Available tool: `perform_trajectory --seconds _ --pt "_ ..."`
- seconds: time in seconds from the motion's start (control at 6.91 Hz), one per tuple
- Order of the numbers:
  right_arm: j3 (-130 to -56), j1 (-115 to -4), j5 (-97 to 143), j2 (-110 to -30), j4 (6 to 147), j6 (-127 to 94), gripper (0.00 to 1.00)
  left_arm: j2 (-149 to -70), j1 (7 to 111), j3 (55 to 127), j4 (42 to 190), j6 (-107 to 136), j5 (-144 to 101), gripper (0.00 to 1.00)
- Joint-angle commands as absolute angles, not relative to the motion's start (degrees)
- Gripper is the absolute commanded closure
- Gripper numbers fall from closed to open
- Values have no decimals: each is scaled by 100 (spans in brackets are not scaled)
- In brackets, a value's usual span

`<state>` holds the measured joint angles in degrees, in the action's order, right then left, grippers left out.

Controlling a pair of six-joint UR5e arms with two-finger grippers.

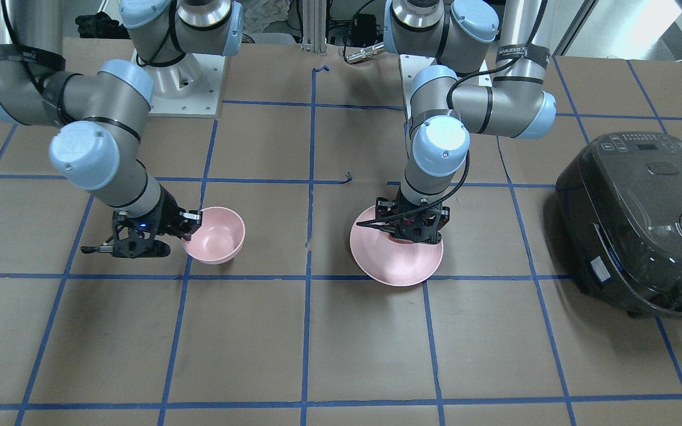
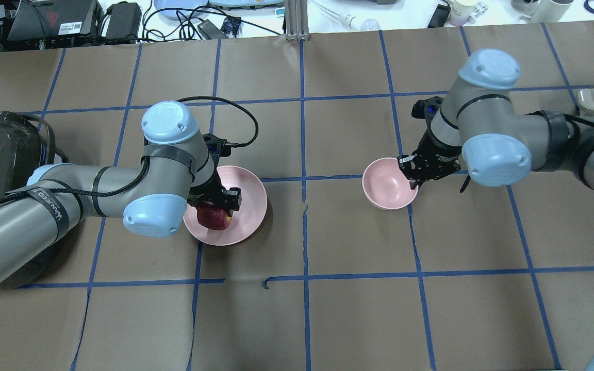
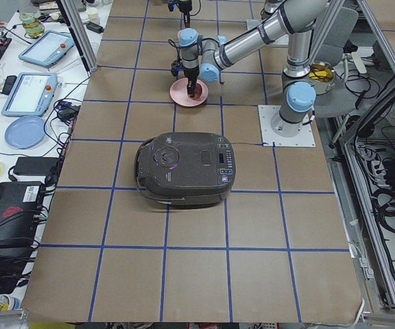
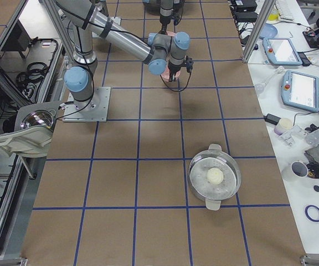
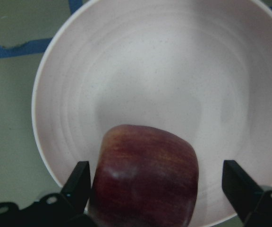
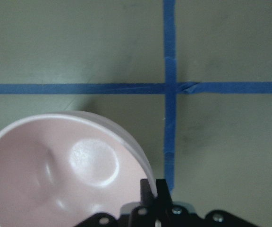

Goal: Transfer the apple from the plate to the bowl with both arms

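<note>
Two arms work at mid-table, seen from the operators' edge. The left gripper [image 1: 410, 228] hangs low over the plate [image 1: 397, 269], and the right gripper [image 1: 190, 222] meets the rim of the bowl [image 1: 218, 236]. A rice cooker [image 1: 643, 225] sits toward the table's left end.

From overhead, the apple [image 2: 213, 216] lies on the plate off centre, toward the robot's edge, with a yellow patch turned toward the bowl.

Left-end camera: the plate lies beyond the cooker.

Right-end camera: a lidded pot [image 4: 215, 178] stands toward the table's right end.

Left wrist camera: the jaws are apart and straddle the apple, one touching its side, the other standing clear. The fruit looks blocky, so no long axis or stem end can be told.

Right wrist camera: the jaws are clamped on the bowl's rim, and the bowl's mouth faces up.
</note>
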<state>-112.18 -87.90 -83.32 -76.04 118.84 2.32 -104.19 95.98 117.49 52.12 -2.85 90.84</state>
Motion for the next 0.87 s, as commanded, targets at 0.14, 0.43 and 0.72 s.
perform_trajectory --seconds 0.14,0.43,0.72 --pt "-11285 -9316 -8306 -7392 11970 -185 100 -10144 9606 11418 5404 -168 9070 100" --pt "-11224 -9299 -8419 -7461 11988 -167 1 -10064 9624 11181 5458 86 8617 100" --pt "-10665 -9290 -8831 -7785 11709 -167 0 -10072 9615 10725 5737 210 8211 100"
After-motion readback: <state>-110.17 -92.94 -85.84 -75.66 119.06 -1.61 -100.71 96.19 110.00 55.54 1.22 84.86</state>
